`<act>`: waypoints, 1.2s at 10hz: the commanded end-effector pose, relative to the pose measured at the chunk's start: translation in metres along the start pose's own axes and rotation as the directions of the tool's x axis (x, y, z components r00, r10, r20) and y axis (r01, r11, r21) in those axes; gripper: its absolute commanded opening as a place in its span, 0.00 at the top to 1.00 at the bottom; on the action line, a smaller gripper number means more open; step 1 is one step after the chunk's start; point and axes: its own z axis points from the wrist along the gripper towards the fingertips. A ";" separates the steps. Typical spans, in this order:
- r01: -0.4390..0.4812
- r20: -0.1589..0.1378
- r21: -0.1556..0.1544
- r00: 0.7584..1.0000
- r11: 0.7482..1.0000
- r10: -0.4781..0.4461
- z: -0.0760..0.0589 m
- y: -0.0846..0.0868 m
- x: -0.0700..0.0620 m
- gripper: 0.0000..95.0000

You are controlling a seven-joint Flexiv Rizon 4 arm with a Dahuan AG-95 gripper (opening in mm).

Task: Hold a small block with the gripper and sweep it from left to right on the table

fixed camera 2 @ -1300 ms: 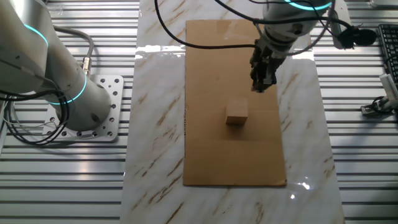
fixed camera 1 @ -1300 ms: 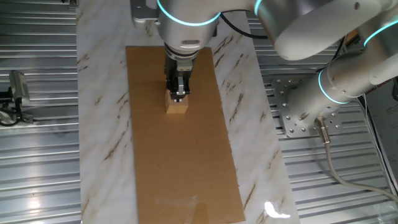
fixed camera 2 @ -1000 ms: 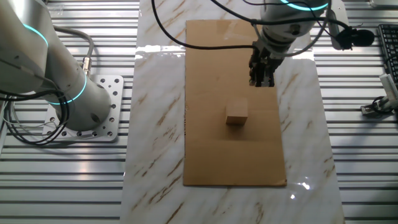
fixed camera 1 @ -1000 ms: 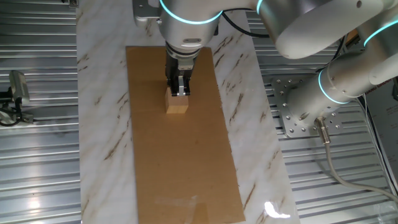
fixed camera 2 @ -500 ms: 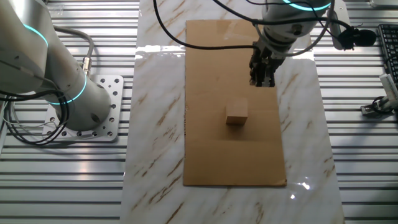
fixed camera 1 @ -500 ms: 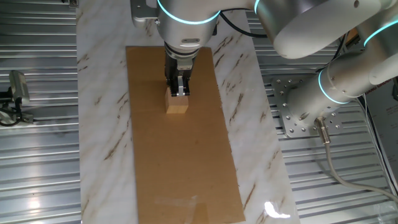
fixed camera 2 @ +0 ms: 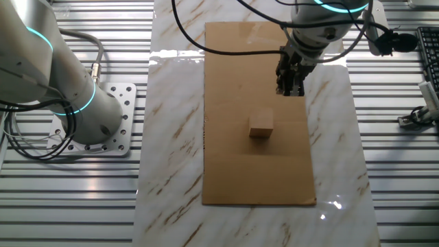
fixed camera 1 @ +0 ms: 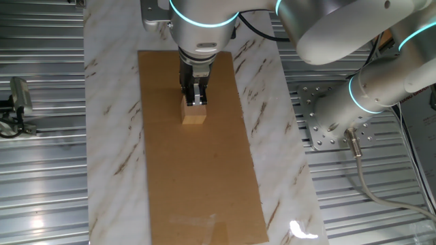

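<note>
Since the earliest frame the gripper (fixed camera 2: 290, 90) has stayed in about the same place above the board; over the last half second it has scarcely shifted. The small block (fixed camera 2: 260, 125) has not moved at all. It rests near the middle of the brown board (fixed camera 2: 233, 89), at about seven o'clock from the fingertips in the other fixed view and clearly apart from them. In one fixed view the gripper (fixed camera 1: 195, 101) overlaps the block's (fixed camera 1: 193, 116) far edge, but that looks like an effect of the viewing angle.

So the grasp is not yet made, and I judge the sweep has not begun; the arm seems to be lining up above the cube.

Its fingers sit close together with nothing between them; whether a slight gap remains I cannot tell.

The block is a plain pale wooden cube with crisp edges and matte faces. The board is flat, dull, cardboard-like. The table (fixed camera 2: 171, 158) is glossy white marble pattern with brown veins, catching a glare.
</note>
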 end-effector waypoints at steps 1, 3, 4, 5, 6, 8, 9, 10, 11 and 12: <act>-0.001 0.000 -0.001 1.000 1.000 0.001 0.000 0.000 0.000 1.00; -0.004 0.000 -0.002 1.000 1.000 0.004 0.001 0.000 0.000 1.00; -0.007 0.000 -0.001 1.000 1.000 0.007 0.001 0.000 0.000 1.00; -0.007 0.000 -0.001 1.000 1.000 0.007 0.001 0.000 0.000 1.00; -0.007 0.000 -0.001 1.000 1.000 0.007 0.001 0.000 0.000 1.00; -0.007 -0.001 0.001 1.000 1.000 0.007 0.002 0.000 -0.001 1.00; -0.006 -0.002 0.002 1.000 1.000 0.006 0.002 -0.001 -0.001 1.00; -0.005 -0.001 0.003 1.000 1.000 0.005 0.002 -0.001 -0.001 1.00; -0.004 -0.001 0.004 1.000 1.000 0.004 0.003 -0.001 -0.001 1.00; -0.004 -0.001 0.006 1.000 1.000 0.004 0.003 -0.001 -0.001 1.00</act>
